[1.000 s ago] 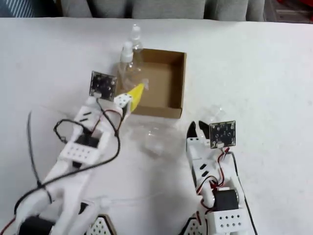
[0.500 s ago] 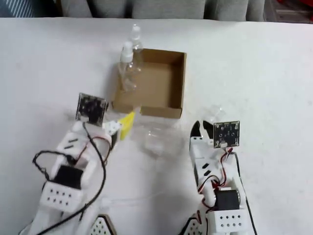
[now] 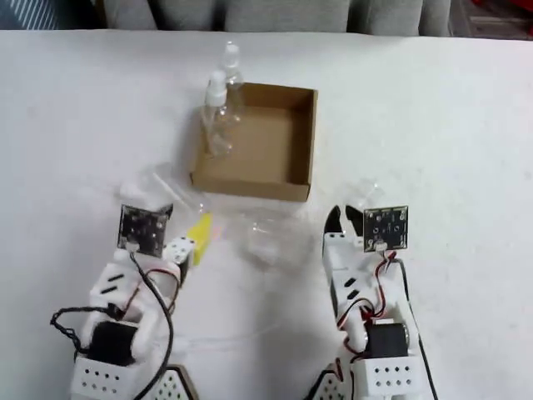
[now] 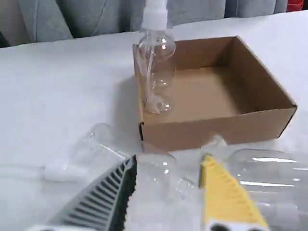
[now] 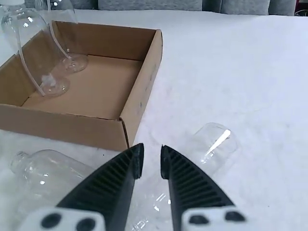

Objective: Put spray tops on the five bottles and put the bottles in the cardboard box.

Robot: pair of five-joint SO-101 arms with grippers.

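Your left jaws are spread wide and pinch nothing. They sit low over the counter (image 3: 433, 125), just short of the cardboard box (image 4: 216, 132). One clear bottle (image 4: 98, 144) lies on its side off the grey tip and a second lying bottle (image 4: 269, 166) off the yellow one. Some clear plastic also shows between the tips, but I cannot tell which bottle it belongs to. If you close now, you may catch only an edge. These bottles are round and slick, so I'd expect a one-sided squeeze to send one rolling away.

A small white piece (image 4: 57, 171), likely a spray top, lies beside the first bottle. A careless sweep could knock it out of reach.

Your right jaws stand nearly together with a thin gap and are also empty. A third lying bottle (image 5: 211, 142) sits just past them. At that gap they would push it rather than take it, so widen them first.

The bottle between the arms (image 3: 266, 237) is near both of them. If both go for it, the arms may collide.

Farther out, two topped bottles (image 3: 218, 108) stand upright in the box's corner. They are tall and look light, so bumping the box wall could tip them over.
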